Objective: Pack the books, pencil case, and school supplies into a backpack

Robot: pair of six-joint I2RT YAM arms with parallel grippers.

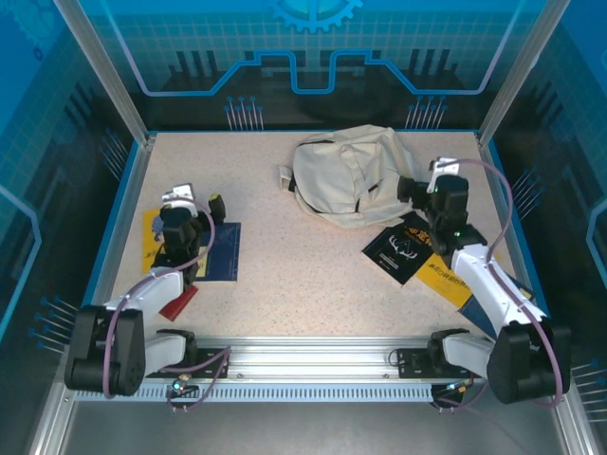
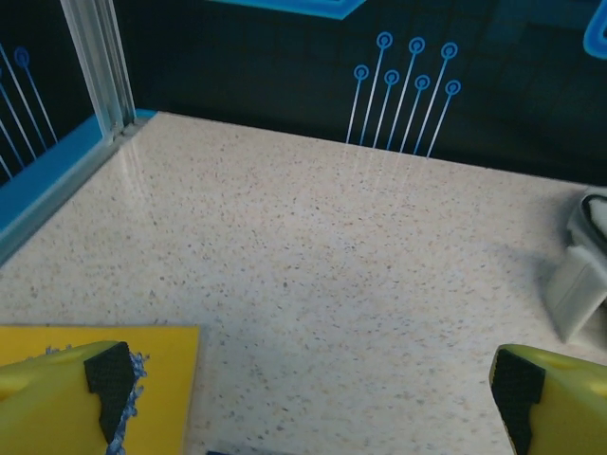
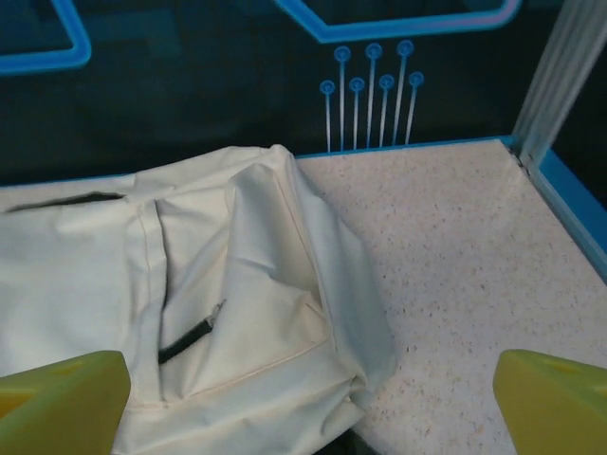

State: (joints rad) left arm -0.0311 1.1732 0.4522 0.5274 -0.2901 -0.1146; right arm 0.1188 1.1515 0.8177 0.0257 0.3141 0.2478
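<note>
Plainly, the backpack (image 1: 346, 175) lies straight ahead of my right pincer (image 1: 414, 188), with its slumped cream fabric just beyond my fingertips and spreading off to their left. The jaws of that pincer stand wide apart, grasping nothing. My left pincer (image 1: 196, 201) is likewise spread and empty. It hovers over a yellow book (image 1: 150, 237) and a navy book (image 1: 223, 251) at the left of the table (image 1: 313, 284), well apart from the bag. So my right arm is much the nearer to it.

The bag's long axis runs roughly across the table. A dark-covered book (image 1: 401, 248) and a second yellow book (image 1: 448, 277) lie flat by my right forearm, on the bag's near side.

I see a short black zip line (image 3: 190, 336) but no gaping mouth, so the bag is probably shut. Nothing shows inside it, and every book I can see lies out on the table.
</note>
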